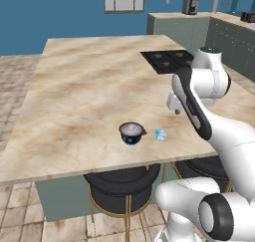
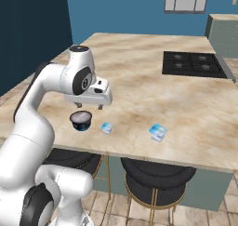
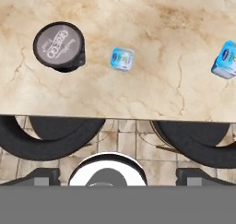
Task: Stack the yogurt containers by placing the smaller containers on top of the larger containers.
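Note:
The larger container, a squat dark cup (image 1: 132, 133) (image 2: 81, 120) (image 3: 59, 46) with a pale grey top, stands upright near the front edge of the marble counter (image 1: 84, 86). A short gap to its right sits the smaller container, a tiny pale-blue and white cup (image 1: 160, 134) (image 2: 107, 127) (image 3: 122, 59). My gripper (image 2: 88, 106) (image 1: 175, 106) hangs above the counter, pointing down, higher than both cups and touching neither. Its fingers stand wide apart and open, with nothing between them.
Another blue-and-white container (image 2: 158, 132) (image 3: 226, 59) lies further right along the counter's front. A black cooktop (image 1: 168, 60) (image 2: 195, 63) is set into the far right of the counter. Two dark round stools (image 1: 122, 183) (image 2: 158, 174) stand under the front edge.

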